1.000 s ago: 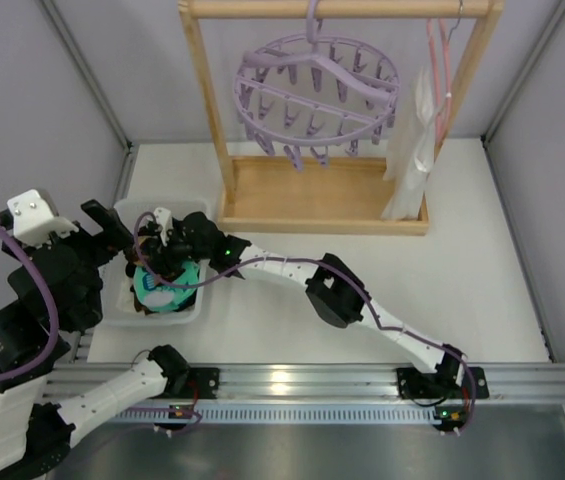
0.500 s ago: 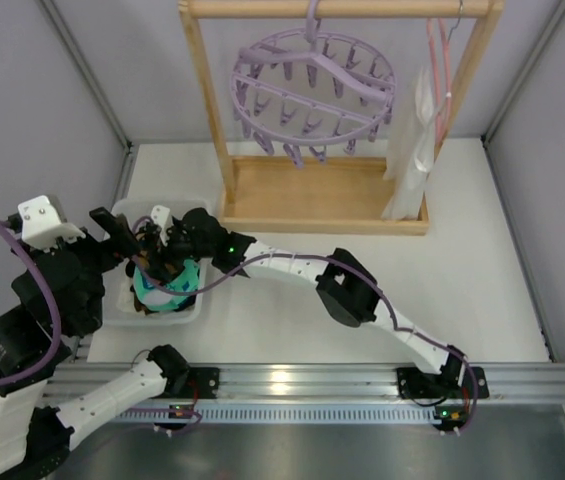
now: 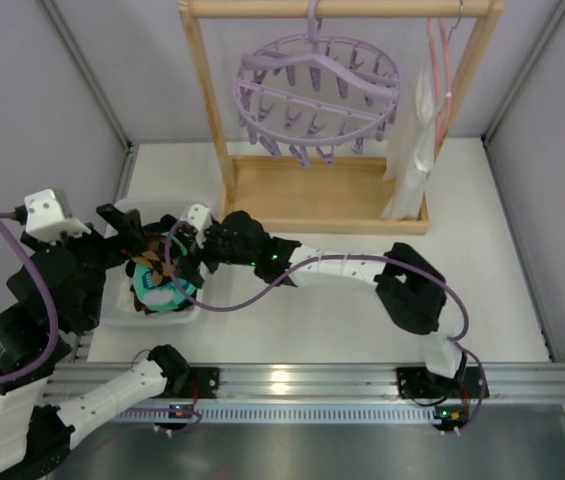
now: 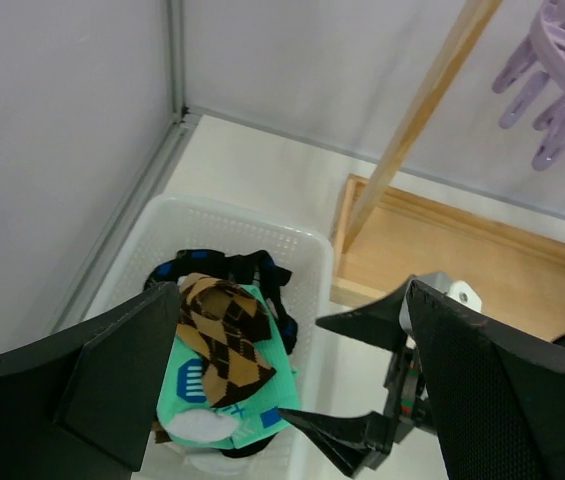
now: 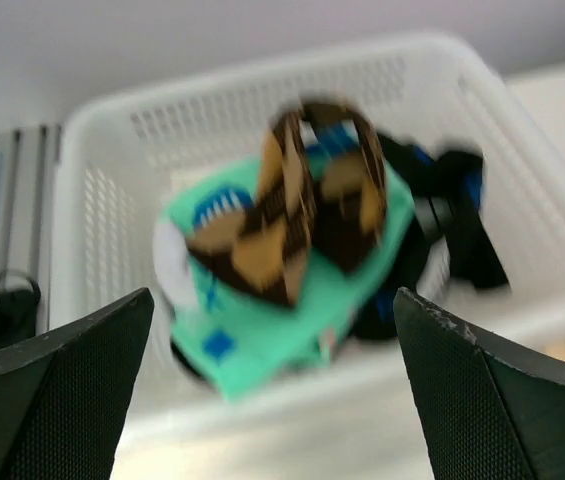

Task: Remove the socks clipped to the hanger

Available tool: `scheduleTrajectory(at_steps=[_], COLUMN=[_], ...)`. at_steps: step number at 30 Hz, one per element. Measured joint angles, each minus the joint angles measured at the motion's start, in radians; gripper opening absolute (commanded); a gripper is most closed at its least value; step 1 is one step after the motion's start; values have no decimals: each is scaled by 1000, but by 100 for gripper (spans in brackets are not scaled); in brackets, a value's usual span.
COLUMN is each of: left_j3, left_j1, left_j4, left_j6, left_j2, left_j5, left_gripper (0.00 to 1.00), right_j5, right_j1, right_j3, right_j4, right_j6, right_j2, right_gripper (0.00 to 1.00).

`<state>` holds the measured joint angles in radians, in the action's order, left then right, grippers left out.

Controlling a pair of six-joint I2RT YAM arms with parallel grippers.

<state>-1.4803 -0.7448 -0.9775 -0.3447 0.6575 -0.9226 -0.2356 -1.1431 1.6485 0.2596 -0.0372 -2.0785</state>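
"Where do the grippers stand?"

"The left gripper [image 4: 292,300] and right gripper [image 5: 272,295] both gape wide by the basket [image 4: 252,228], holding nothing."

"And the socks [image 4: 232,350]?"

"They are piled in the basket. The check sock [image 4: 224,335] lies on the teal sock [image 4: 247,418], its length running near to far. The white label [image 4: 199,425] is unreadable. Beyond, the hanger [image 3: 317,95] hangs hook-up on the rack [image 3: 292,200]."

"What do I log apart from the job items?"

"I count four. White mesh basket [image 4: 224,222], left side of worktop [image 3: 522,250]. Wooden rack [image 3: 209,110], at the back. Pink wire hanger [image 3: 443,80] on its top bar. White bag [image 3: 412,150] hanging just beside."
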Motion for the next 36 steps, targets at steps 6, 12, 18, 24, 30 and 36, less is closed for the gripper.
scheduleTrajectory(at_steps=[6,12,18,24,30,36], left_j3=[142,208,322,423,465,445], left_j1=[0,73,421,615,617,586], left_j4=[175,286,381,396,370,341], left_j6=[63,102,93,70,90,122], left_j2=[4,58,99,131,-81,-217], left_j5=[109,275,593,767,822,795], left_gripper=[99,98,98,99,99,99], right_j5=[246,549,853,1070,1109,1127], right_j1=[30,140,191,208,210,210], right_j3=[-513,-728,-758,-722,-704,-688], right_j4=[49,-127,-411,-708,-869,-983], right_j6=[85,166,219,248,252,247], right_j2=[380,778,1162,1413,1596,1693], right_gripper=[99,100,99,99,99,99])
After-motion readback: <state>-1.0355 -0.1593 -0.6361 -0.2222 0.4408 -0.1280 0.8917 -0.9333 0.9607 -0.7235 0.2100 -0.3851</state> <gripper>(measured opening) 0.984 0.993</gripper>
